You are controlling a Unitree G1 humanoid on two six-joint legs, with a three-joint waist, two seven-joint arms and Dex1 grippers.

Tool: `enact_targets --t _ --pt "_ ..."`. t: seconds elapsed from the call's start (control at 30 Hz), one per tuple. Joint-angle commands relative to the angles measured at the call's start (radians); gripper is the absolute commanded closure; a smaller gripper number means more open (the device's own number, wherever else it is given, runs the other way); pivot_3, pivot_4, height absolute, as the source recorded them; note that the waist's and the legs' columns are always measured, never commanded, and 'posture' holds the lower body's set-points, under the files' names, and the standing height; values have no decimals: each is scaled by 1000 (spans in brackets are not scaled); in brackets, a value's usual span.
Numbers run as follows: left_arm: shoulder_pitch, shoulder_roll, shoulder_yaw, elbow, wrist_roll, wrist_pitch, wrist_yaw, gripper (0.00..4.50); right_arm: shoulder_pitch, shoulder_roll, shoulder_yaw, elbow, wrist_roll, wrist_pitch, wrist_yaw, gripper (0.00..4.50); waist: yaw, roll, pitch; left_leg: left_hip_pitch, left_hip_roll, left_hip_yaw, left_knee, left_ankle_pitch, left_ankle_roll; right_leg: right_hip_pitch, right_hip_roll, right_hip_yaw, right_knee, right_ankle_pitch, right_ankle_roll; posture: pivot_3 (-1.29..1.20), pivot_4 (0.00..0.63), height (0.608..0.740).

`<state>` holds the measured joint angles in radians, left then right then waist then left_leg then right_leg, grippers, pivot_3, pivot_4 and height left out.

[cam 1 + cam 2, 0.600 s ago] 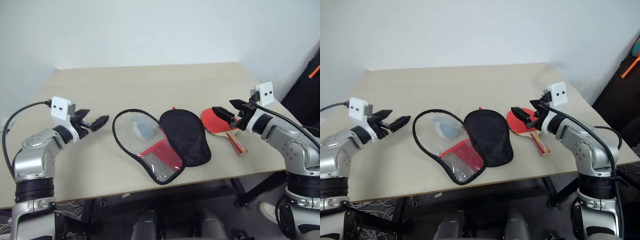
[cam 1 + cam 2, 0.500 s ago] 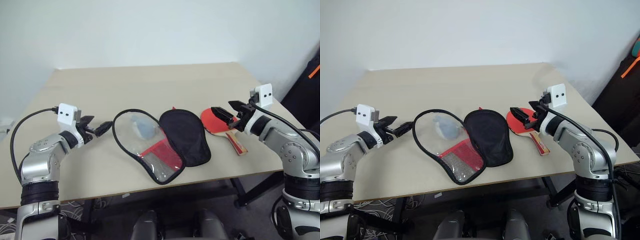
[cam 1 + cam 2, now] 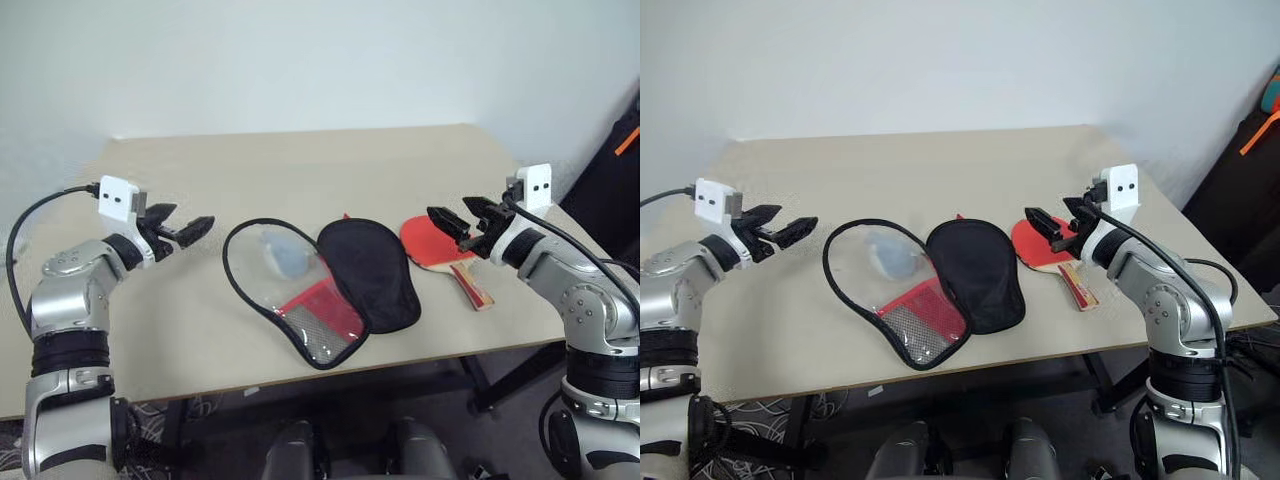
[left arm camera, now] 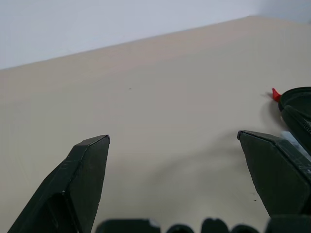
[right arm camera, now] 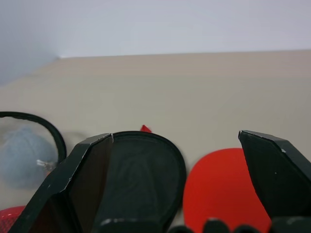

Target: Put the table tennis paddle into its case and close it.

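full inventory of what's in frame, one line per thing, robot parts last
table: 1, light beige, spans the middle of the head views, everything below lies on it.
case: 1, lying opened flat at table centre; clear panel half with black trim toward the robot's left, black lining half toward its right, red fabric with mesh at the near edge.
grey-blue lump: 1, under the clear panel.
table tennis paddle: 1, red face, light wooden handle, lying just right of the case.
left gripper: 1, black, jaws open, above bare table left of the case.
right gripper: 1, black, jaws open, over the paddle's face.
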<state>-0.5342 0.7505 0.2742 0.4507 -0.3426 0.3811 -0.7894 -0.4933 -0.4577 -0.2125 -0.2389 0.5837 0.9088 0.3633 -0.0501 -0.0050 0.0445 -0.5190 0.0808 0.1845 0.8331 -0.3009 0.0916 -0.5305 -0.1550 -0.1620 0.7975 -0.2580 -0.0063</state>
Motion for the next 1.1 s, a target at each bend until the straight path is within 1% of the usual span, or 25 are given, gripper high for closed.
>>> enact_targets --t 0.03,0.3,0.47,0.57,0.87,1.1 --pt "-1 31 27 -59 -15 -3 -14 18 -26 -18 -19 -5 9 24 -9 0 1 0 0 0 0 0 0 0 0 0 0 0 0 0 0 0 0 654" --pt "34 14 42 -144 -37 28 8 18 -8 -93 -1 64 -16 85 35 0 3 0 0 0 0 -1 1 0 0 0 -1 0 0 0 0 0 0 654" --pt "72 26 58 -238 -60 72 17 18 9 -161 84 151 -75 104 80 0 3 0 0 0 0 -1 1 0 0 0 -1 0 0 0 0 0 0 654" --pt "102 20 66 -305 -72 104 30 18 18 -177 101 208 -100 86 105 0 3 0 0 0 0 -1 1 0 0 1 -1 0 0 0 0 0 0 654" --pt "111 22 68 -352 -92 129 45 18 19 -146 133 356 -180 12 118 0 3 0 0 0 0 -1 1 0 0 1 -1 0 0 0 0 0 0 654" --pt "104 19 58 -370 -93 134 49 18 41 -136 129 377 -204 0 120 0 3 0 0 0 0 -1 1 0 0 1 0 0 0 0 0 0 0 654"
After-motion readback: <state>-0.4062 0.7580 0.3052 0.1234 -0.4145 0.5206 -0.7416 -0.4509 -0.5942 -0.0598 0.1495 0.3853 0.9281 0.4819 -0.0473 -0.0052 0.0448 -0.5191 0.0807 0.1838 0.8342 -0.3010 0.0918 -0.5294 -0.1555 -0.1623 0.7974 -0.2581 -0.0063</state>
